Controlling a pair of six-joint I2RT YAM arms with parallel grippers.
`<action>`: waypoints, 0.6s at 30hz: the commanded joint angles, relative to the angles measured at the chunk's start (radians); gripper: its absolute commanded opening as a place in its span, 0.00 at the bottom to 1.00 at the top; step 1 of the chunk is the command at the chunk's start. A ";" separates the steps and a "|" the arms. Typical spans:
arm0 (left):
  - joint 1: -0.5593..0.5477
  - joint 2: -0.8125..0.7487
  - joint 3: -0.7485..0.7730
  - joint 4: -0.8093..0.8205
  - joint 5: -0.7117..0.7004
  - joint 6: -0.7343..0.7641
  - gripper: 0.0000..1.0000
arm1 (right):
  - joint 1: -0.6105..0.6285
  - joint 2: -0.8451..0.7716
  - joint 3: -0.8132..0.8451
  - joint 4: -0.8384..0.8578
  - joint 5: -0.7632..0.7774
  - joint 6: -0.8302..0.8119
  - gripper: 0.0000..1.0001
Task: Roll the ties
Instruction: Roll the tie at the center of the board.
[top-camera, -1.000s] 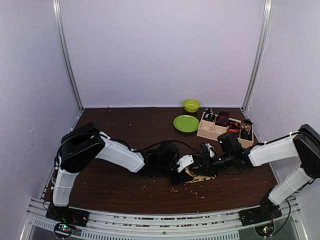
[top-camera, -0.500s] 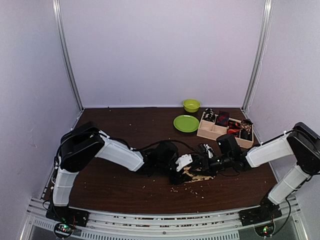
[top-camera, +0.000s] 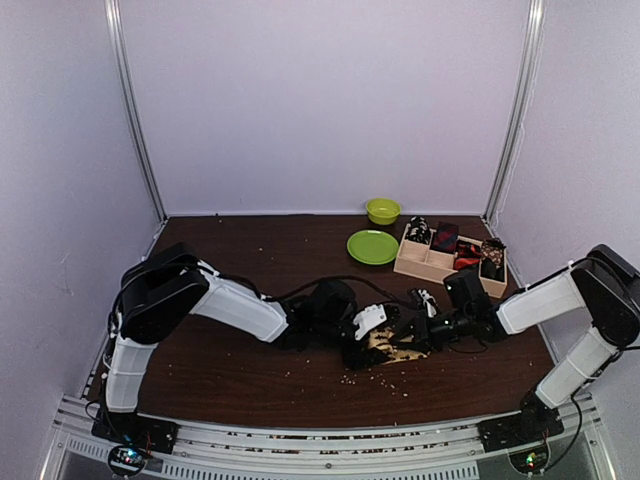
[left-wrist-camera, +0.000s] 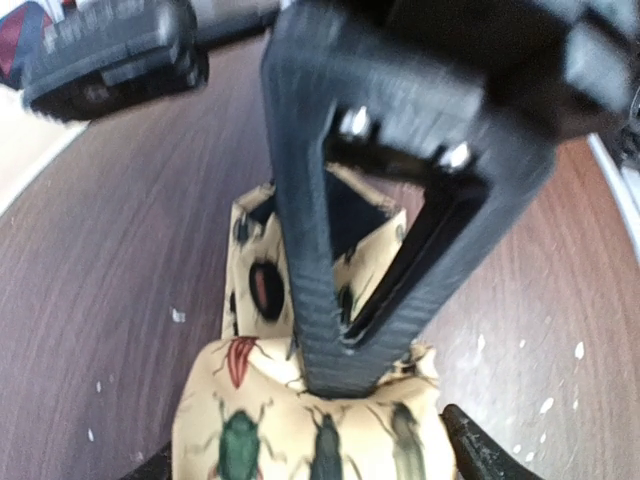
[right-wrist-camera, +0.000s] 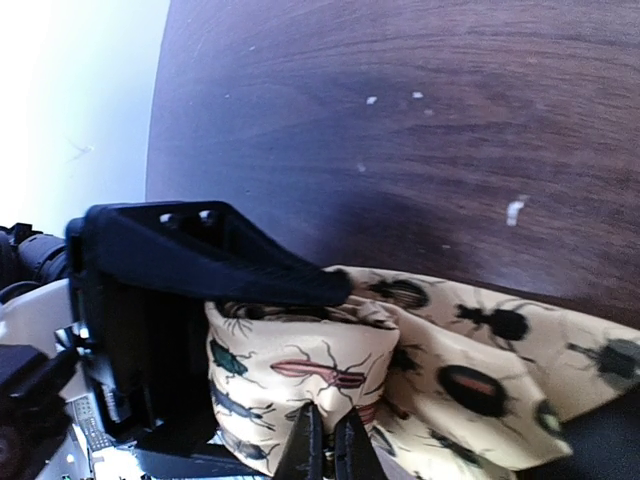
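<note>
**Tan tie part-rolled, pinned by one gripper, the other standing off**

**Top external view.** Both arms reach inward and meet low over the tabletop, right of its middle and nearer the front edge than the back. The tan tie lies bunched there, with the left gripper on one side and the right gripper on the other. The wooden tray sits at the back right corner with finished bundles in its compartments, well apart from the work.

**Left wrist view.** The tie is cream with printed beetles. It shows a fat rolled end nearest the camera and a flat tail running away across the wood. The left gripper's own fingertips appear at the lower corners, spread wide on either side of the roll and not clamping it. The right gripper's fingers, pressed together, come down from above with their tip buried in the folds. In my judgement they act as a pin that keeps the roll from springing open, which leaves the spread gripper free to take a fresh hold.

**Right wrist view.** The right gripper's fingers sit at the bottom edge, closed tight, with fabric bulging on both sides. I cannot tell whether a layer is caught between them. One left finger lies across the top of the roll. The loose tail suggests the rolling is unfinished.
</note>
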 joint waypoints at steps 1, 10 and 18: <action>0.005 0.041 0.041 0.116 0.067 -0.030 0.72 | -0.029 0.045 -0.047 -0.215 0.157 -0.062 0.00; 0.001 0.091 -0.007 0.341 0.062 -0.085 0.78 | -0.031 0.045 -0.013 -0.324 0.260 -0.133 0.00; 0.001 0.048 -0.106 0.445 0.022 -0.104 0.85 | -0.015 0.022 0.013 -0.374 0.293 -0.155 0.00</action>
